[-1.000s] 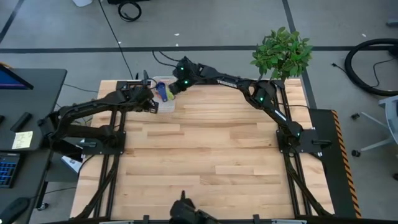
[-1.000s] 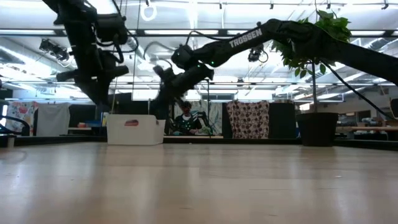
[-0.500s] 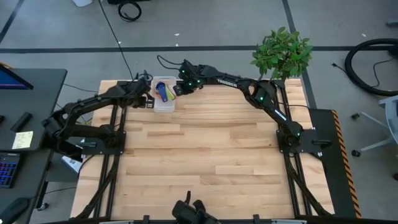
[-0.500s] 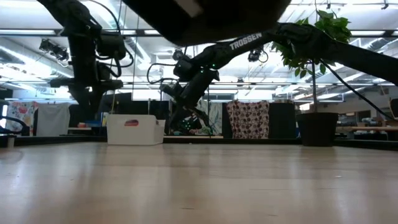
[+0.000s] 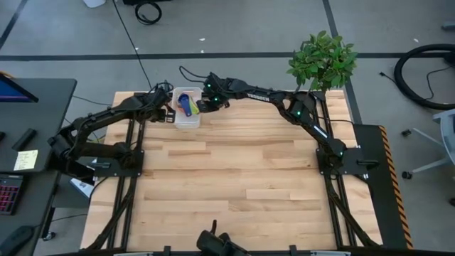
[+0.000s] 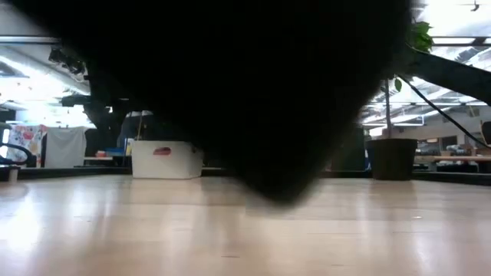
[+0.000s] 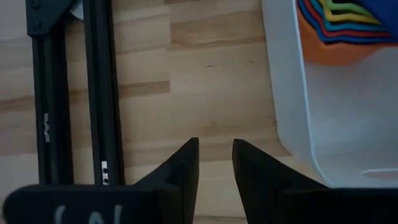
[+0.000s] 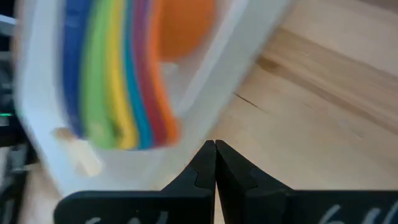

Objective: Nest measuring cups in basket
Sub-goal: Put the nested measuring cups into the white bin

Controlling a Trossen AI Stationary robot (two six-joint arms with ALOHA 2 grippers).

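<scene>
The white basket (image 5: 188,121) stands at the table's far edge, left of centre, and also shows in the low view (image 6: 165,161). The measuring cups (image 5: 185,105) lie nested inside it, orange outermost and blue on top (image 7: 339,28) (image 8: 118,81). My left gripper (image 5: 169,114) hangs just left of the basket, open, with bare wood between its fingers (image 7: 216,158). My right gripper (image 5: 201,107) is shut and slants down at the basket's right wall (image 8: 215,149). My right gripper's shut fingertips (image 8: 208,155) stand at the basket's right wall (image 8: 233,65), slanting down from the table's right. Whether they touch the wall I cannot tell.
A potted plant (image 5: 322,60) stands at the far right corner, its dark pot (image 6: 391,159) on the table. A large dark shape (image 6: 230,92) close to the low camera hides most of that view. Bare wood (image 5: 249,178) stretches from the basket to the near edge.
My right gripper has drawn off from above the basket toward the table's right, sunk beside the basket's right wall and rolled, staying shut. My left gripper has shifted a little away from the basket, toward the left. A dark shape has moved in front of the low camera.
</scene>
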